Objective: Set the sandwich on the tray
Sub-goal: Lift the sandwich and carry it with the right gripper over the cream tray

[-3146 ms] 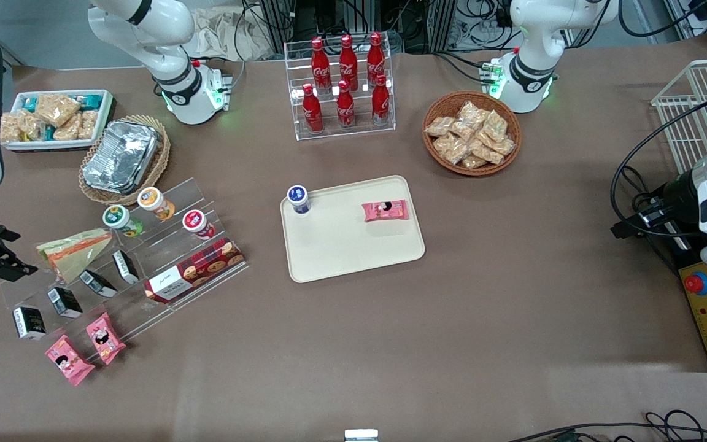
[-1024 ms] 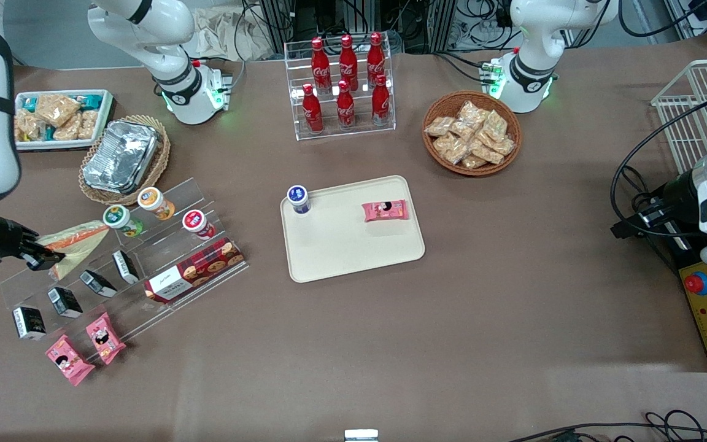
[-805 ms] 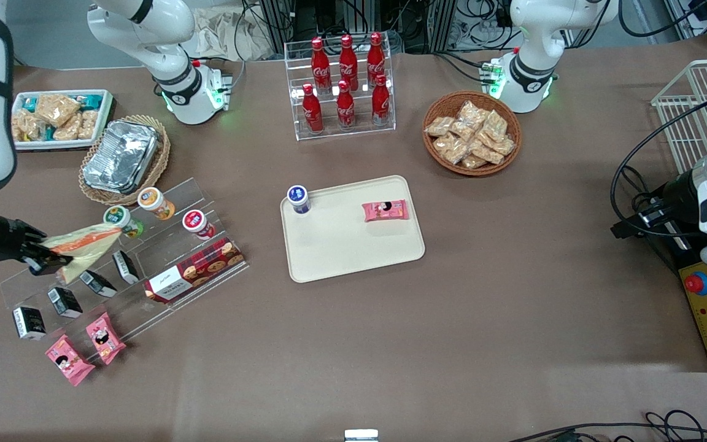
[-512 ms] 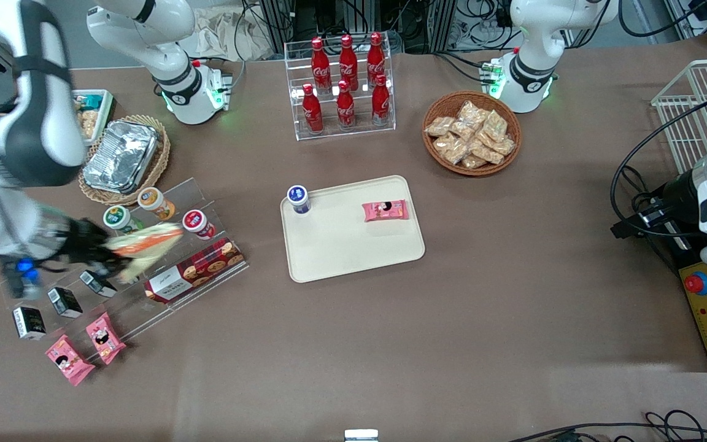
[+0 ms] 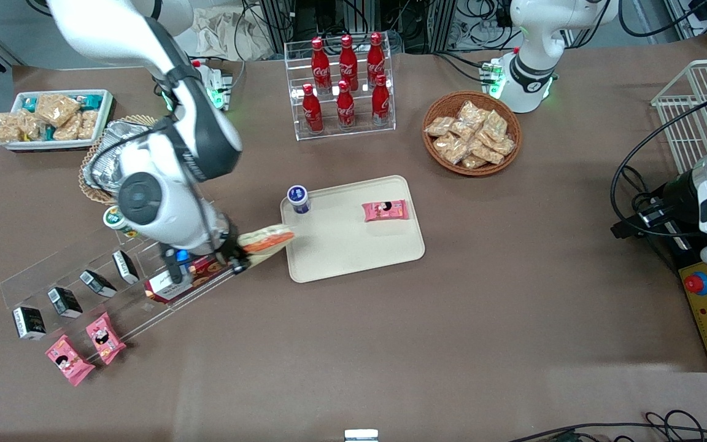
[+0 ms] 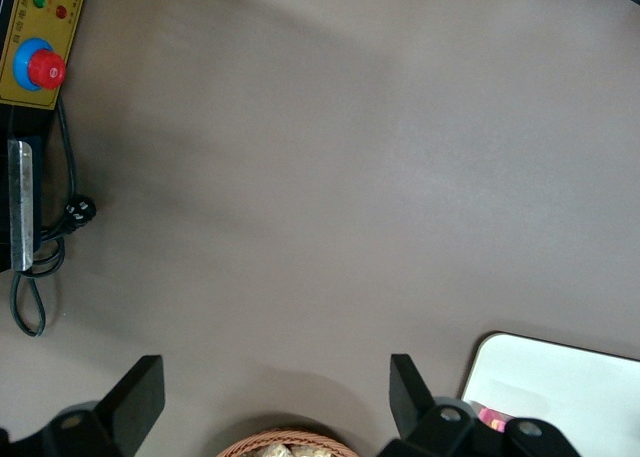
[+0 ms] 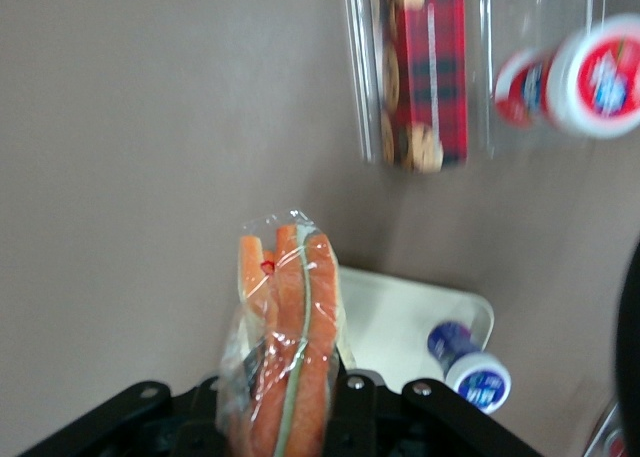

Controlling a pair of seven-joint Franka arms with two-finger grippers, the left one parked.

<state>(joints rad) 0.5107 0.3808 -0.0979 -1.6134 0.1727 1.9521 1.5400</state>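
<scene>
My right gripper (image 5: 238, 253) is shut on the wrapped sandwich (image 5: 266, 240) and holds it above the table, its tip over the edge of the beige tray (image 5: 353, 245) at the working arm's end. In the right wrist view the sandwich (image 7: 287, 347), with orange and green filling, sits clamped between the fingers (image 7: 352, 417), and a corner of the tray (image 7: 410, 317) shows past it. The tray holds a blue-capped bottle (image 5: 297, 199) and a pink snack packet (image 5: 385, 210).
The clear stepped rack (image 5: 114, 264) with small bottles, black cartons and a red plaid biscuit box (image 5: 191, 276) lies under my arm. A foil container (image 5: 108, 159), a cola bottle rack (image 5: 344, 86) and a snack basket (image 5: 472, 133) stand farther from the camera.
My gripper closed on the sandwich at the rack, lifted it and carried it sideways toward the tray; the sandwich tip now overlaps the tray's edge.
</scene>
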